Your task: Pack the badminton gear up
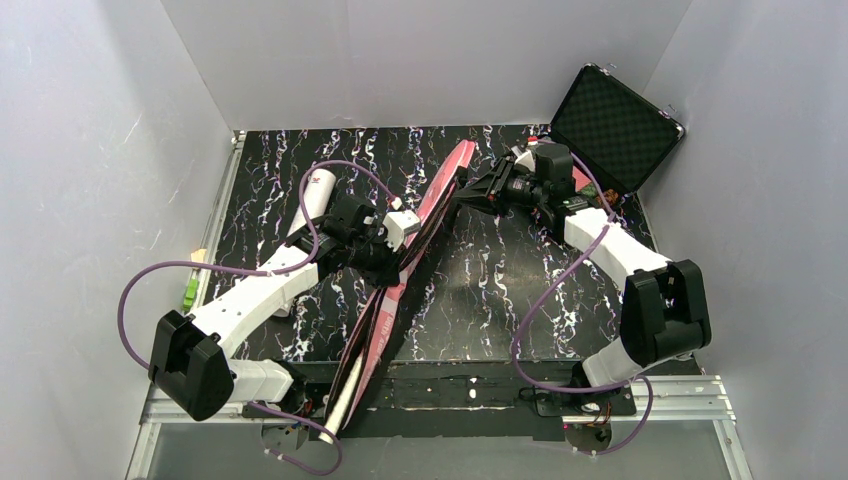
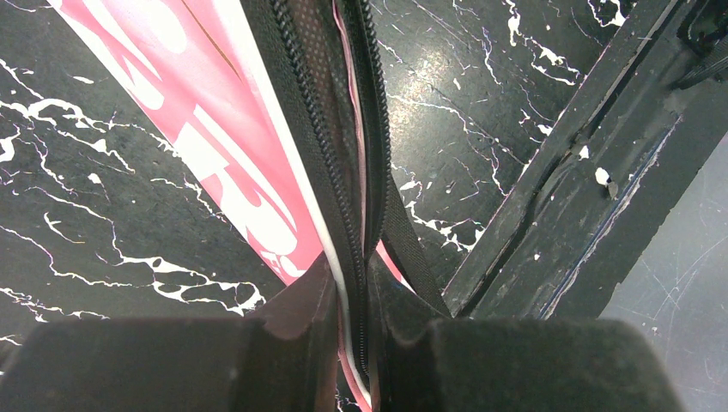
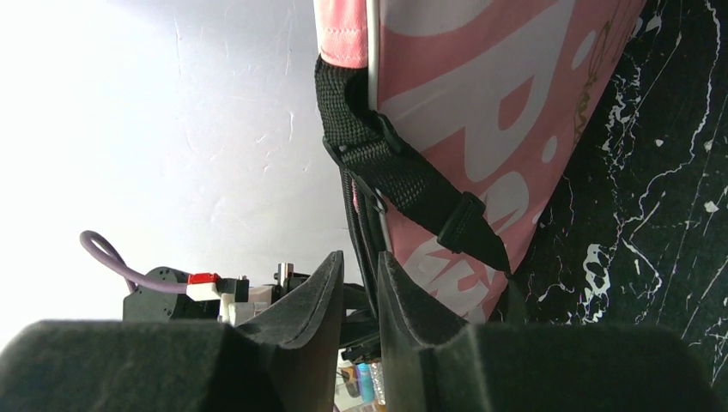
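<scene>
Left end effector (image 2: 350, 287) pinches the zip edge of the pink racket bag (image 1: 383, 315), which runs from 7 to 1 o'clock across the bench (image 1: 490, 280). Right end effector (image 3: 356, 279), narrow, straddles its 1 o'clock end; grip uncertain.

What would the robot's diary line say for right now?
left hand: shut on pink bag zip edge | right hand: around bag's far end, grip unclear | white tube: outside bag
</scene>
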`<action>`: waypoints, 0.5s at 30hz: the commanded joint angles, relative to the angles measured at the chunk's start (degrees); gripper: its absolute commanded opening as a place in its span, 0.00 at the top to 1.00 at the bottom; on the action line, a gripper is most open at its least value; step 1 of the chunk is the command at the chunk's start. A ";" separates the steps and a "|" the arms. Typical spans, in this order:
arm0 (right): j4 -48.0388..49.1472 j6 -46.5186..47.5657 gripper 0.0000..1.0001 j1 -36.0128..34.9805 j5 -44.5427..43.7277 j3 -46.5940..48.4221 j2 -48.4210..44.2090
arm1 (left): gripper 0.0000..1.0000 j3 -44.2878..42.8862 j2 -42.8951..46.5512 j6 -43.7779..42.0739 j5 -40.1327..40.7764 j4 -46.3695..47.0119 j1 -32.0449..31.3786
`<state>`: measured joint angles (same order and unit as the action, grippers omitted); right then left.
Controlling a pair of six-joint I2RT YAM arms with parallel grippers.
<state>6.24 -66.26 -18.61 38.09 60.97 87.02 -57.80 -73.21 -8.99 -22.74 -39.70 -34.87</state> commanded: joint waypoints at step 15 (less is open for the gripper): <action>4.39 -0.95 0.82 1.03 0.25 3.54 0.61 | 1.00 -1.28 2.44 -0.67 -0.98 3.53 0.24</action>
<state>7.70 -67.26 -18.00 37.89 61.52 87.61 -57.80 -73.21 -8.97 -22.74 -39.59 -34.87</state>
